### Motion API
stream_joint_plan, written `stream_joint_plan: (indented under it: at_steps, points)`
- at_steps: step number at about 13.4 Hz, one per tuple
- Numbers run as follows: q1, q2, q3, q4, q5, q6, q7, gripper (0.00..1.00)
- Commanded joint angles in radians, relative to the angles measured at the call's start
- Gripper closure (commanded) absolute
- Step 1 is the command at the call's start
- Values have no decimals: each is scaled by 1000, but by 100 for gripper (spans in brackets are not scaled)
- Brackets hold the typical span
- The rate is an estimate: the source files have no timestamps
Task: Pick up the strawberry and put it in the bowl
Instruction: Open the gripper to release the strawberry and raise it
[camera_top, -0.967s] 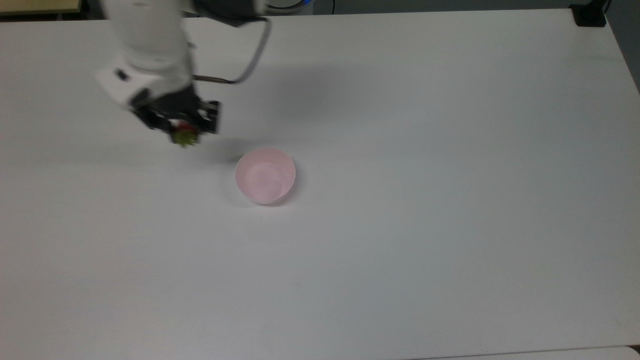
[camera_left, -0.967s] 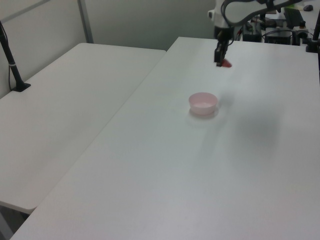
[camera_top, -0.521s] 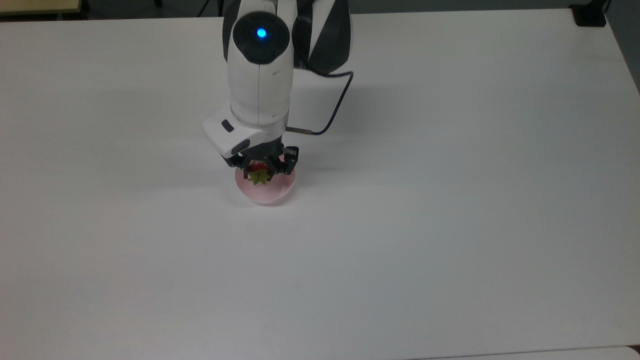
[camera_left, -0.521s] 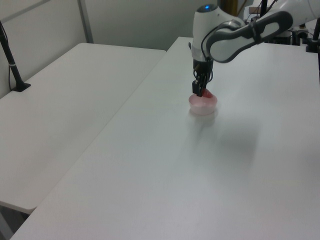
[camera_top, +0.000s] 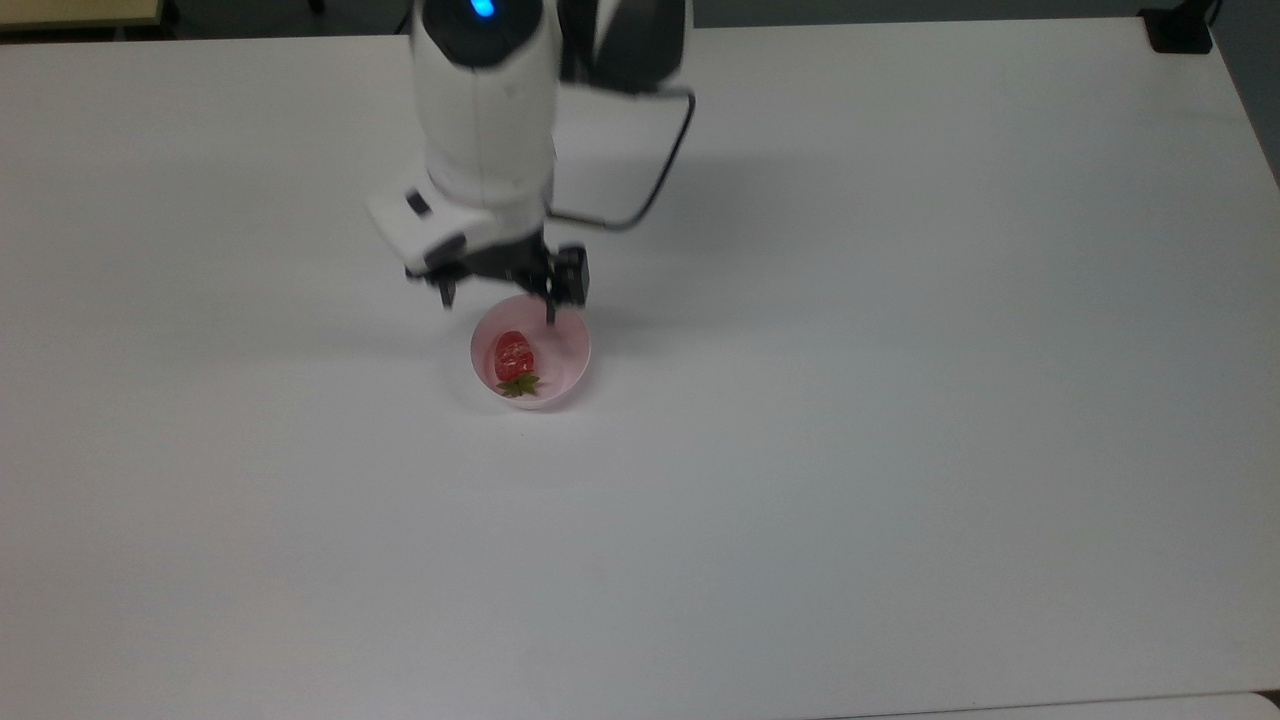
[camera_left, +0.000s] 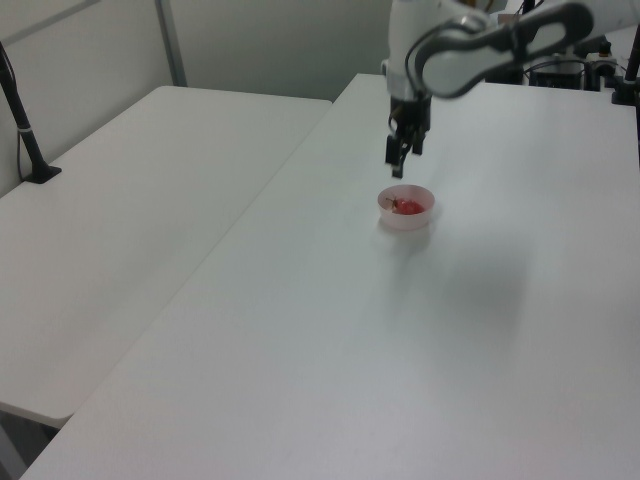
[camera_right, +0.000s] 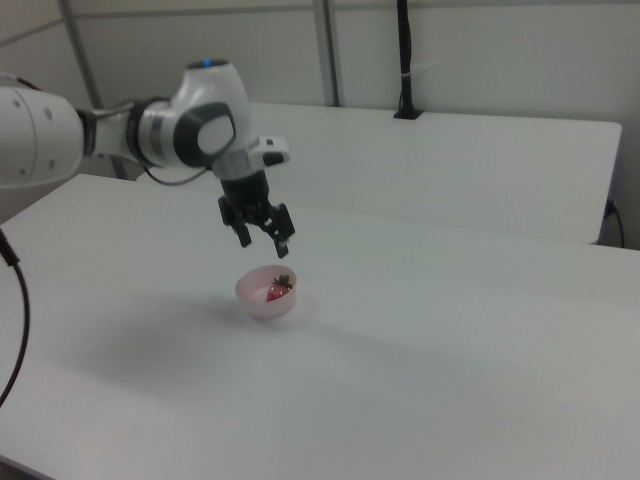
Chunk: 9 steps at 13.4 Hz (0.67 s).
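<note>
— Strawberry (camera_top: 514, 358) first: in the top view, where is it lying?
— It is lying inside the bowl (camera_top: 570, 360), red body toward the arm, green cap toward the top view's bottom. Half a second ago it was pinched in the gripper (camera_top: 497, 300) over the bowl; now the fingers are standing spread wide and holding nothing, just above the bowl's far rim.
— And in the left view?
— The gripper (camera_left: 399, 163) is hanging clear above the bowl (camera_left: 420, 214), higher than before, and the strawberry (camera_left: 406, 207) is showing as a red spot inside.
— Is the right view agreeing?
— Yes. The gripper (camera_right: 262, 236) is hovering open above the bowl (camera_right: 250, 297), not touching it, and the strawberry (camera_right: 278, 290) is resting against the bowl's wall on the right view's right, inside the bowl
</note>
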Motion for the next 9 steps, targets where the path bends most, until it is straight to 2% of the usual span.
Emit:
stream_joint_plan:
  at_steps: [1, 2, 4, 9]
  points:
    - [-243, -229, 263, -29, -123, -252, 26, 0]
    - [-291, -287, 300, -29, -125, -311, 26, 0]
    - [-322, -333, 303, -29, -115, -339, 25, 0]
    - [-328, -355, 306, -31, -111, -351, 11, 0]
